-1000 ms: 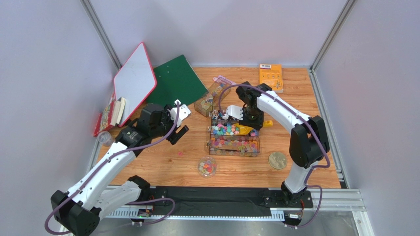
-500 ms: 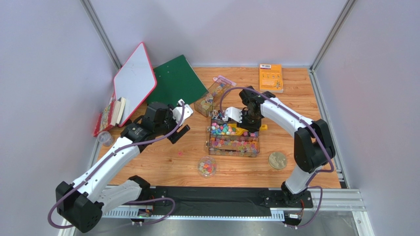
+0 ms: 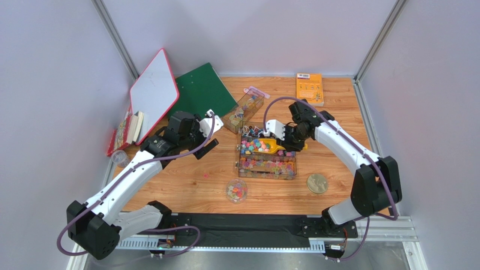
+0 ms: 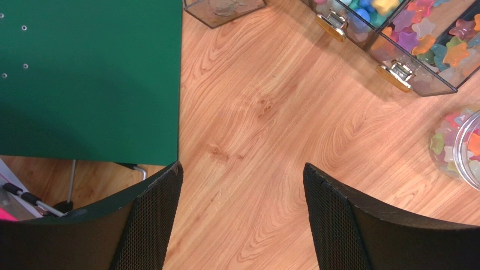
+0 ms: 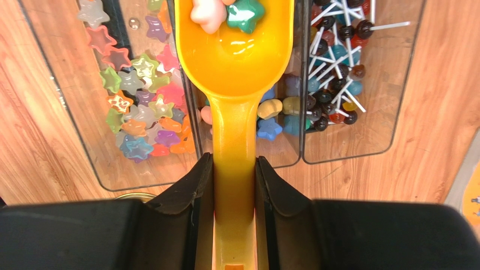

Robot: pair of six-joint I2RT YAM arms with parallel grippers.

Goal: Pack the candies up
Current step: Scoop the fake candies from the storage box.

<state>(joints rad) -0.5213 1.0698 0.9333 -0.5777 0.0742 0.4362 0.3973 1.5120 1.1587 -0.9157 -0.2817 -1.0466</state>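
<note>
Star-shaped candies [image 3: 256, 146] in mixed bright colours fill a clear divided box [image 3: 294, 165] at mid-table. My right gripper [image 3: 288, 144] is shut on the handle of a yellow scoop [image 5: 235, 67], held over the box. The scoop bowl holds several candies of mixed colours. More candies [image 5: 138, 107] lie in the front compartment, lollipops [image 5: 338, 84] in the back one. A small round clear jar [image 3: 236, 190] with some candies stands in front of the box; it also shows in the left wrist view [image 4: 459, 147]. My left gripper [image 3: 207, 147] is open and empty over bare wood [image 4: 242, 169], left of the box.
A gold lid [image 3: 317, 183] lies right of the jar. A second clear box [image 3: 243, 108], a green folder [image 3: 203, 93], a whiteboard [image 3: 153, 94] and books [image 3: 127, 130] sit at the back left. An orange booklet [image 3: 309, 88] lies at the back. One loose candy [image 3: 206, 176] lies on the wood.
My right gripper has turned, and the scoop is still over the box with candies in it. My left gripper has shifted slightly toward the back.
</note>
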